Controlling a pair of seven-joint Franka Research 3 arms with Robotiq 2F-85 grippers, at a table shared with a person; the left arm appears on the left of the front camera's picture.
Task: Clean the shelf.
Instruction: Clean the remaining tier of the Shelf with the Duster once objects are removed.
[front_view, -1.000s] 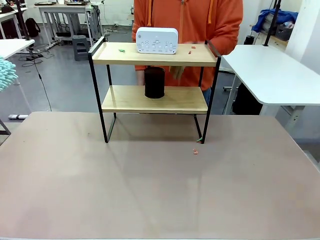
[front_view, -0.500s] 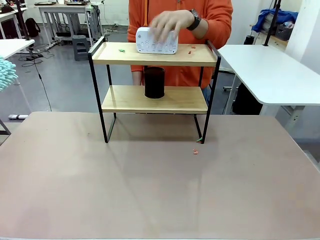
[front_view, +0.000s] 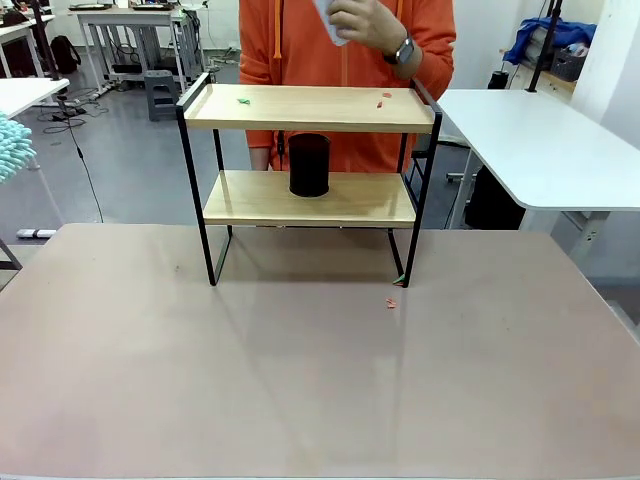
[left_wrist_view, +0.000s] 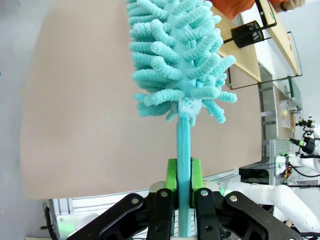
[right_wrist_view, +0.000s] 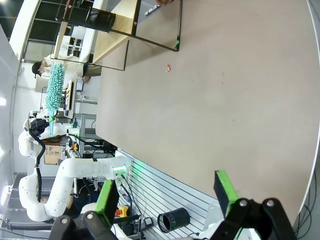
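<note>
Shelf top holds just scraps; left gripper pinches the duster, right gripper spread empty, so you sweep that board next.

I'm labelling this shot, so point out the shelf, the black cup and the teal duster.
shelf (front_view: 300, 108), front view, bare stretch of its top board.
black cup (front_view: 309, 165), front view, middle of its side.
teal duster (left_wrist_view: 175, 60), left wrist view, fluffy head.
</note>
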